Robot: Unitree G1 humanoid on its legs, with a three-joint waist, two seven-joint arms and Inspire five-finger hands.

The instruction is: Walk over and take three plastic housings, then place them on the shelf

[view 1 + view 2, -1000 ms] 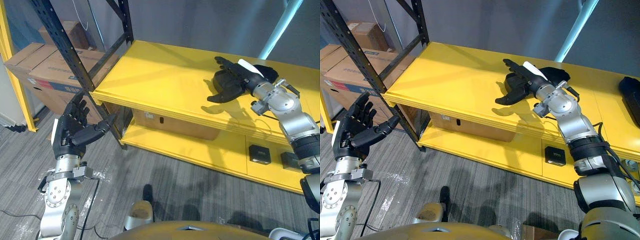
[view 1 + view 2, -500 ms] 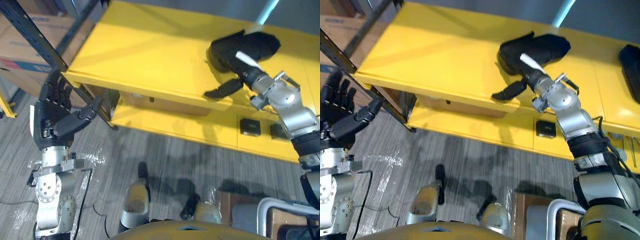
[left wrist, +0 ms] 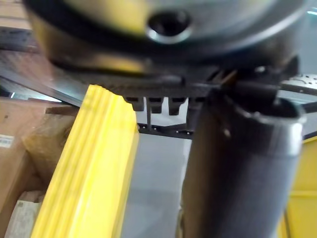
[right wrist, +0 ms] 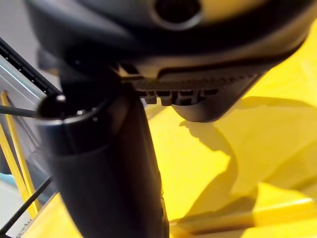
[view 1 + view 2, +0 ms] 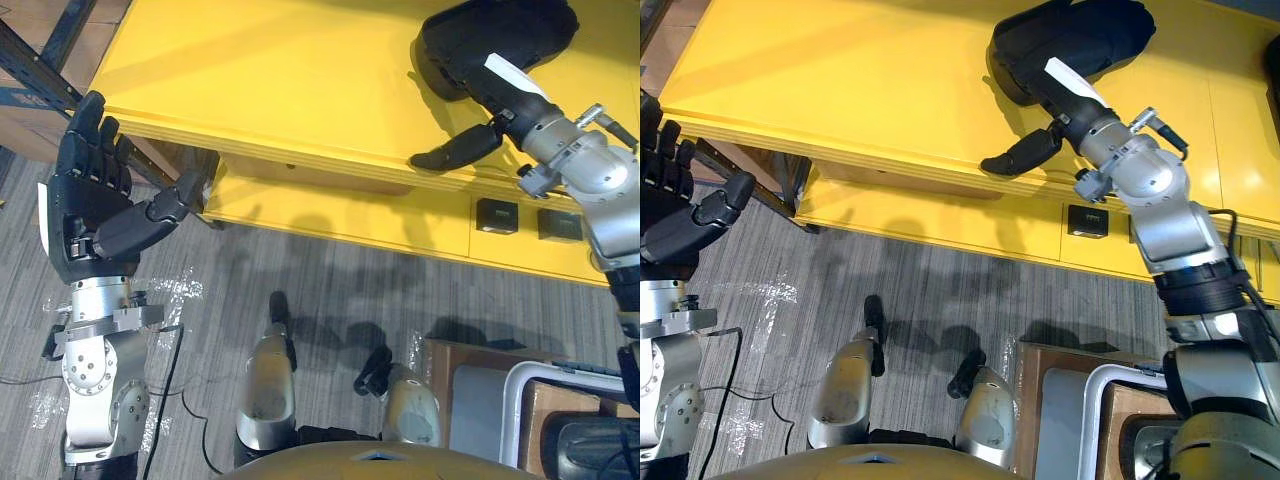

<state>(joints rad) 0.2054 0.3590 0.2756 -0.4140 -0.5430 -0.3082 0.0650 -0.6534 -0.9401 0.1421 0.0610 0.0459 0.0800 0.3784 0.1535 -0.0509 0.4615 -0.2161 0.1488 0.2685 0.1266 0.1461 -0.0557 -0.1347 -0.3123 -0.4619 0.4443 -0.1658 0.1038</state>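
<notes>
Plastic housing (image 5: 1090,30), black with a curved outline, is lying on the top board of the yellow shelf (image 5: 280,70), toward its right end. Grey striped carpet (image 5: 330,290) is running along in front of the shelf. On the lower board, two small black boxes (image 5: 497,215) are sitting side by side below the housing, and a brown carton (image 5: 300,180) is sitting tucked under the top board. A dark rack post (image 5: 40,66) is crossing the shelf's left corner. Your right hand (image 5: 498,118) is reaching over the front edge to the housing's near side, with the thumb spread wide and the fingers slack, gripping nothing. Your left hand (image 5: 95,210) is hovering above the carpet, fingers straight and apart.
</notes>
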